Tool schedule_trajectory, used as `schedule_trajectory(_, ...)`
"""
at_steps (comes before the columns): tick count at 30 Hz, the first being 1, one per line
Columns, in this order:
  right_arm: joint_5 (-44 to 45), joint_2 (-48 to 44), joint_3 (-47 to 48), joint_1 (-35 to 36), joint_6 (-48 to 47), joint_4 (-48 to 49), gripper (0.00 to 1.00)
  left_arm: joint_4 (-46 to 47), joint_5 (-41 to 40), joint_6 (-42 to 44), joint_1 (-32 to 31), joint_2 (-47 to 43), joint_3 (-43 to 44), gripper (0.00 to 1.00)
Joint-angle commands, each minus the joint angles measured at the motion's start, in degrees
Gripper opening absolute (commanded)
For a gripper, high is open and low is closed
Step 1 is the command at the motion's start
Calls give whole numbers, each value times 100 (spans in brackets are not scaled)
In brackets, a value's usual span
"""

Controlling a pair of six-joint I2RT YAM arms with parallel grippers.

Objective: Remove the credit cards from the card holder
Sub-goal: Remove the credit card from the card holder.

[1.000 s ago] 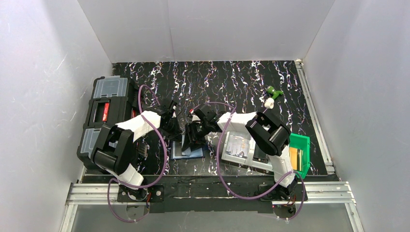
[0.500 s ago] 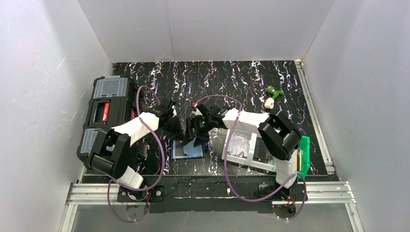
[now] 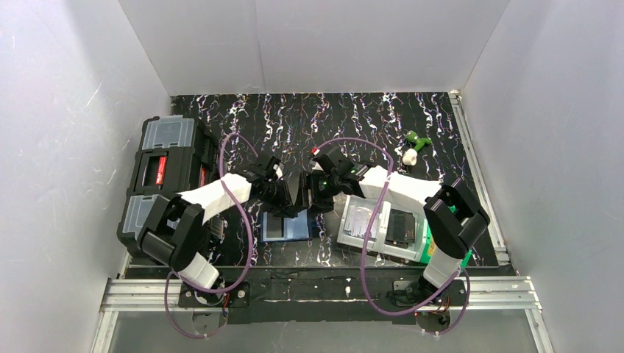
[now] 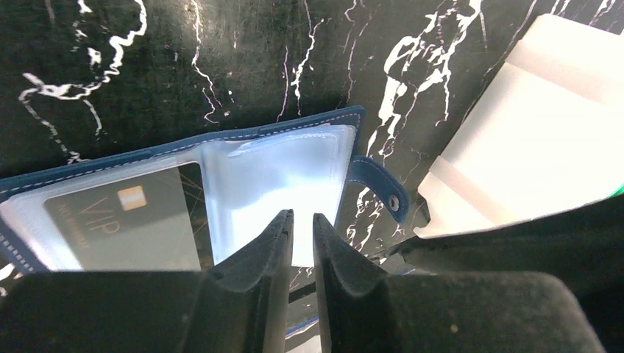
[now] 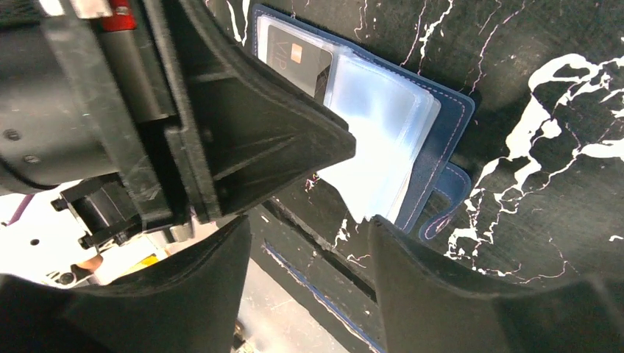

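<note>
Dark VIP card (image 4: pixel 125 220), left of the left fingers (image 4: pixel 257 265) in the navy blue folding card holder (image 4: pixel 375 180), looks thin, stiff, slick: pinch its edge. Right fingers (image 5: pixel 441 279) released; left ones, cannot tell.

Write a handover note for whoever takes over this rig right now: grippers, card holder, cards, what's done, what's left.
Left gripper: nearly shut, apparently pinching a pale clear plastic sleeve of the navy blue folding card holder.
Right gripper: open, empty, close beside the holder.
Holder: lying open on the black marbled table.
Dark card printed VIP: inside a sleeve.
Done: holder opened.
Left: pull the cards out; none visibly out yet.
</note>
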Motion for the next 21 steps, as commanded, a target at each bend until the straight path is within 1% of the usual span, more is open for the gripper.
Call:
schedule_trajectory(1, -24, 23, -32, 0, 16, -24, 62, -14, 163, -99, -35, 170, 89, 16)
schedule_trajectory(3, -141, 131, 46, 13, 48, -2, 56, -322, -206, -26, -31, 65, 220, 17)
schedule_trajectory(4, -214, 192, 91, 21, 71, 22, 53, -536, -422, 21, -20, -24, 302, 19)
schedule_trajectory(6, -312, 329, 215, 58, 83, 26, 50, -970, -876, 94, 49, -235, 428, 23)
schedule_trajectory(9, -494, 572, 467, 129, 108, 22, 45, -1445, -1230, 225, 302, -621, 450, 25)
schedule_trajectory(11, -623, 781, 622, 189, 145, 36, 42, -1617, -1305, 311, 482, -816, 365, 26)
schedule_trajectory(14, -758, 1038, 877, 266, 222, 63, 40, -1736, -1298, 449, 699, -996, 182, 26)
schedule_trajectory(21, -1001, 1615, 1395, 351, 313, 22, 39, -1555, -1222, 486, 915, -1116, -278, 25)
